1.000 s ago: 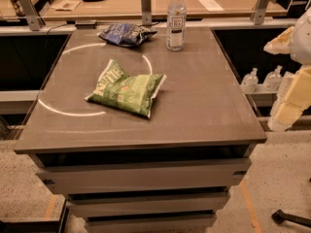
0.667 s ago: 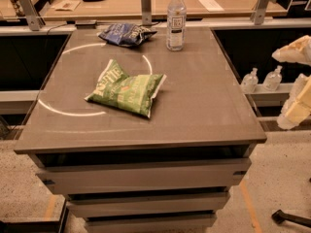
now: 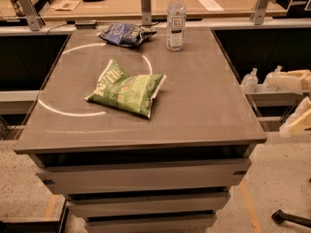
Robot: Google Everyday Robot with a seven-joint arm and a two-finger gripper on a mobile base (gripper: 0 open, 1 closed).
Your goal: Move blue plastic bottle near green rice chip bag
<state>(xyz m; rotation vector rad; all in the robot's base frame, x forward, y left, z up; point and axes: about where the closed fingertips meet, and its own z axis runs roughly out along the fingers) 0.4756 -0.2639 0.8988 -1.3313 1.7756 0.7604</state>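
Note:
The blue plastic bottle [image 3: 176, 21], clear with a white cap and pale label, stands upright at the far edge of the grey table [image 3: 204, 101], right of centre. The green rice chip bag [image 3: 127, 89] lies flat near the table's middle left, well in front of the bottle. My gripper [image 3: 294, 101] hangs off the table's right side, at the frame's right edge, far from both. Its two pale fingers are spread apart with nothing between them.
A dark blue chip bag [image 3: 126, 34] lies at the far edge, left of the bottle. Small clear pump bottles [image 3: 249, 80] stand on a ledge right of the table. A wooden counter [image 3: 121, 4] with metal posts runs behind. A white circle is marked on the tabletop.
My gripper has dropped lower along the right side of the table. The bottle and both bags have not moved.

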